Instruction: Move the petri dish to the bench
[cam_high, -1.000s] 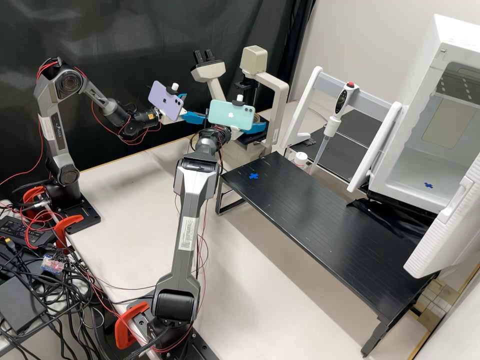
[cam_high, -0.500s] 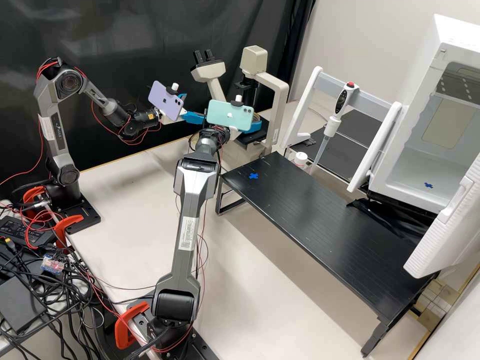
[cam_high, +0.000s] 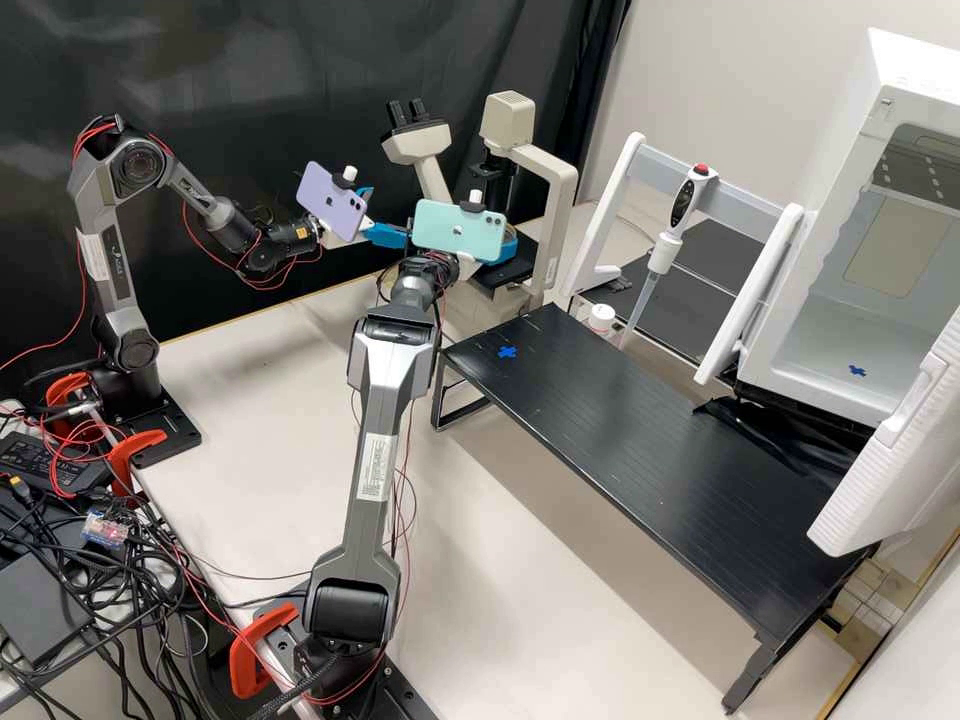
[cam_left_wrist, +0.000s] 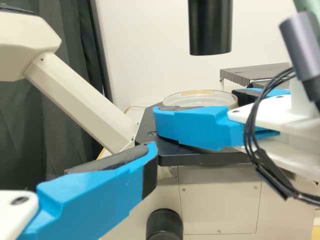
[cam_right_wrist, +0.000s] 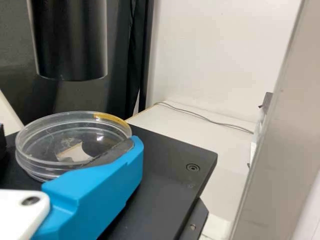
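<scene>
Petri dish (cam_right_wrist: 50, 137) sits between the spread fingers of the right hand (cam_right_wrist: 70, 144); squeeze lightly, lift level off the black stage (cam_right_wrist: 167, 162), clear of the spread left hand (cam_high: 391, 214).

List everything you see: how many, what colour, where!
Petri dish: 1, clear, on black stage
Microscope: 1, cream, at the back
Phones: 2, purple and mint, on arms
Pipette: 1, white, on white frame
Small pot: 1, white, by pipette
Box: 1, white, right, open
Low table: 1, black, middle
Crosses: 2, blue, low table and box
Clamps: 3, red, by arms
Cables: many, black and red, left
Curtain: 1, black, behind
Arms: 2, grey, middle and left
Left claw: 1, blue, beside microscope
Right claw: 1, blue, at petri dish
</scene>
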